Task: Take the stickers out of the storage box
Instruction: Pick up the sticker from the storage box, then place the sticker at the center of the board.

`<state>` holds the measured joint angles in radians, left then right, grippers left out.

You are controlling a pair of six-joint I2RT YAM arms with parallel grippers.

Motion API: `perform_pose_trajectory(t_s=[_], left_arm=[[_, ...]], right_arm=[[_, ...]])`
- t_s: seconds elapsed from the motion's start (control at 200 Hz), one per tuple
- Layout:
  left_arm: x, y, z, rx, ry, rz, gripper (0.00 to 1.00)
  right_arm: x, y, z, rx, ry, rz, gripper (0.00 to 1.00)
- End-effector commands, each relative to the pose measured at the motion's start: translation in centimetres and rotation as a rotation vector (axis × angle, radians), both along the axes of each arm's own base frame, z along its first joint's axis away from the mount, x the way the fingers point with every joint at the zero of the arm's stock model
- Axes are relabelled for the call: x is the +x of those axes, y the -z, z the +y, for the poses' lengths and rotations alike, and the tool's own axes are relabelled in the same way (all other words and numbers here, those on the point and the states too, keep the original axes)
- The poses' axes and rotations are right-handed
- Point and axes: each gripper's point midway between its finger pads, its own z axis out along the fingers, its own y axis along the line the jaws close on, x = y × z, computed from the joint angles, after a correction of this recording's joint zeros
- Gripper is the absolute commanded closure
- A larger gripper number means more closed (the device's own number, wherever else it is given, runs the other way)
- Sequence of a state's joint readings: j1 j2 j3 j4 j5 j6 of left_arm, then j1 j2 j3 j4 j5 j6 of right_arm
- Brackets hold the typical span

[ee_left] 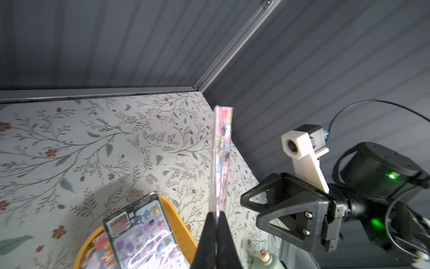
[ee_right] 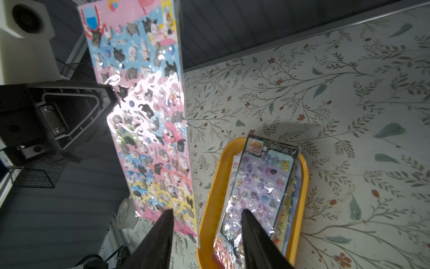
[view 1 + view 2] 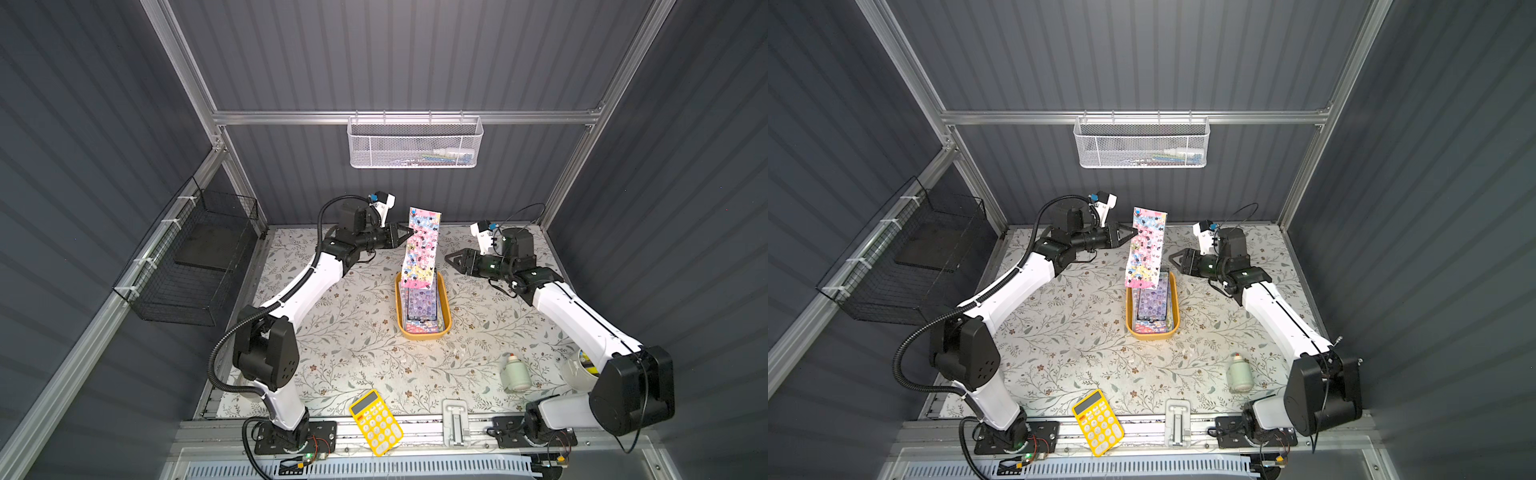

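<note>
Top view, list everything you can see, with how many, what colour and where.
sticker sheet: one, pink and blue, held up over the box's far end
stickers: a stack, count unclear, purple on top, in the box
box: one, mustard yellow, mid-table
calculator: one, yellow, table's front edge
bottle: one, pale green, lying near the right arm
mesh basket: one, white, on the back rail
wire basket: one, black, on the left wall
table: one, floral cover
left gripper: shut on the sticker sheet
right gripper: open, empty, beside the sheet
</note>
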<state>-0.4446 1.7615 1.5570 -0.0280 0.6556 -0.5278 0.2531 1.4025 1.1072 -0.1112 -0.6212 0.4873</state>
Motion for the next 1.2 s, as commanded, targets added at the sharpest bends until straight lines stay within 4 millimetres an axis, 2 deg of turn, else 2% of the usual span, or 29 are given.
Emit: perform_pose_trajectory(t_s=[0.0, 0.115, 0.45, 0.765, 0.911, 0.961, 1.081, 1.146, 1.196], left_arm=[[-0.6, -1.2, -1.2, -0.079, 0.114, 0.004, 1.0], [-0.8, -1.9, -1.2, -0.1, 0.116, -0.02, 1.0], [-1.8, -3.2, -1.3, -0.137, 0.159, -0.03, 1.0], [-2.0, -3.4, -1.4, -0.166, 0.174, -0.022, 1.0], [-2.0, -3.2, -1.4, -0.166, 0.172, -0.016, 1.0], [-2.1, -3.2, -1.4, -0.165, 0.172, -0.014, 0.77], [-2.4, -2.4, -1.0, -0.143, 0.158, -0.002, 0.38], [-2.8, -1.8, -0.7, -0.125, 0.148, 0.003, 0.27], [-3.1, -1.3, -0.5, -0.111, 0.144, 0.012, 0.23]], right_arm=[[-0.2, -3.5, 1.4, 0.104, -0.081, -0.066, 0.52], [-0.2, -4.2, 1.9, 0.142, -0.108, -0.068, 0.52], [0.6, -3.3, 2.0, 0.152, -0.088, -0.037, 0.6], [0.8, -4.6, 2.8, 0.22, -0.129, -0.04, 0.83], [0.7, -4.6, 2.9, 0.225, -0.131, -0.038, 1.0], [0.6, -4.7, 2.8, 0.226, -0.127, -0.043, 1.0], [0.6, -5.4, 2.6, 0.226, -0.116, -0.062, 1.0], [0.7, -5.9, 2.6, 0.231, -0.113, -0.067, 1.0], [0.7, -6.4, 2.6, 0.237, -0.114, -0.072, 1.0]])
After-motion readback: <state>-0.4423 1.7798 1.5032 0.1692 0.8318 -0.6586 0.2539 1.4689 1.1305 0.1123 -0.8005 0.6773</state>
